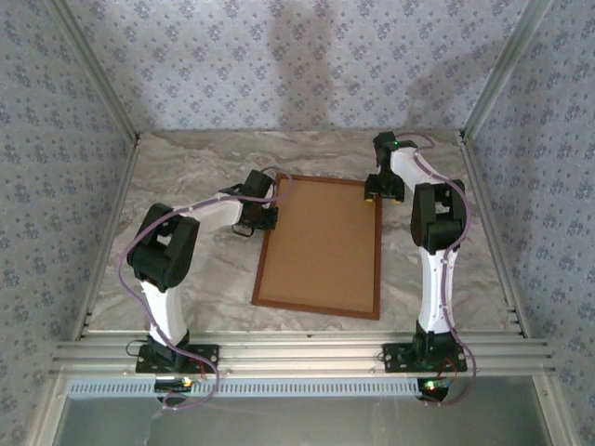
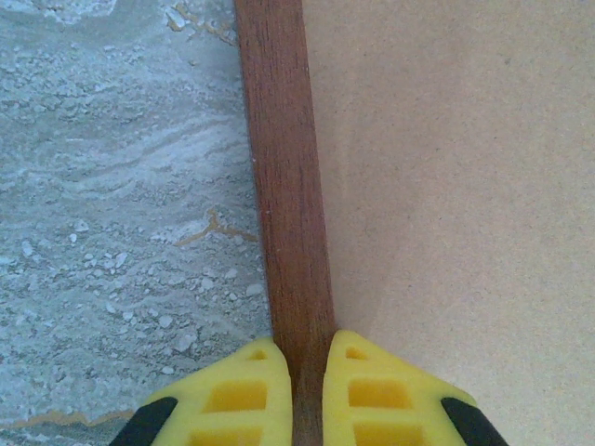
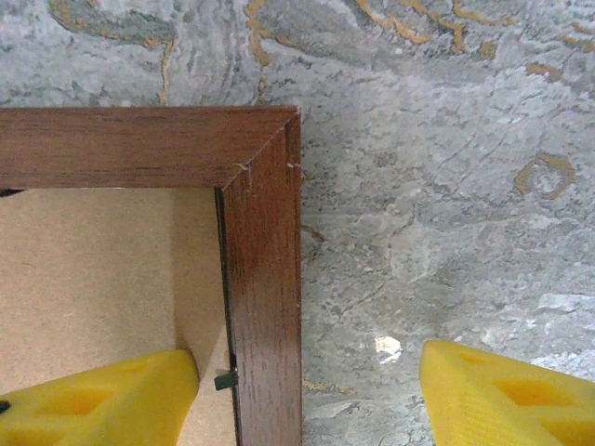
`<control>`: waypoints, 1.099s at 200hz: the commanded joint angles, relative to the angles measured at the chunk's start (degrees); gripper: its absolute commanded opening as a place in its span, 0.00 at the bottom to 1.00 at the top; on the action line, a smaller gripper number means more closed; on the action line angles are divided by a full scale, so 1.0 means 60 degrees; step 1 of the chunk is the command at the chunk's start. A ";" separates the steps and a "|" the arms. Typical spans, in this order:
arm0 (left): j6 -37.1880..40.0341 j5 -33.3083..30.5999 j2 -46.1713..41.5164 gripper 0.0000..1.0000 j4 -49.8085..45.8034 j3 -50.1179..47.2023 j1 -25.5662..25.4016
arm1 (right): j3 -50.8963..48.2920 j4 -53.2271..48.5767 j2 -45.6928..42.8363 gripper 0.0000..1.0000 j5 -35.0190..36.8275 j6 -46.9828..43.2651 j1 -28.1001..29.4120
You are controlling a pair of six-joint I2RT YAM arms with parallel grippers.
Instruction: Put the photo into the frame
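Frame (image 2: 284, 186) pinched in L end effector (image 2: 308, 351), R end effector (image 3: 309, 358) open

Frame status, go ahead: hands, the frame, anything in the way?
Left hand shut on the frame, left bar. Right hand open, astride its right bar by the far corner. Frame flat on table, brown board inside it.

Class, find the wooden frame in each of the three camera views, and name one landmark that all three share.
Top external: the frame lies flat in the centre of the picture.
Left wrist: one frame bar runs from top centre to the bottom, clamped by the left gripper.
Right wrist: the frame corner sits upper left, with one bar running down.
Shared landmark: the brown board inside the frame.
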 commanded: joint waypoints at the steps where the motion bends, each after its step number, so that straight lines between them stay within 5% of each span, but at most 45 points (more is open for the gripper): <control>1: 0.0188 -0.0065 0.0556 0.05 -0.1371 -0.0372 -0.0145 | -0.0210 -0.0119 -0.0334 0.68 -0.0573 0.0149 0.0080; 72: 0.0166 -0.0025 0.0615 0.05 -0.1403 -0.0343 -0.0094 | -0.0439 -0.0220 -0.0913 0.68 0.0214 0.0002 -0.0320; 220: 0.0194 -0.0029 0.0659 0.05 -0.1446 -0.0284 -0.0083 | -0.0156 -0.0350 0.0143 0.68 -0.0149 -0.0034 -0.0335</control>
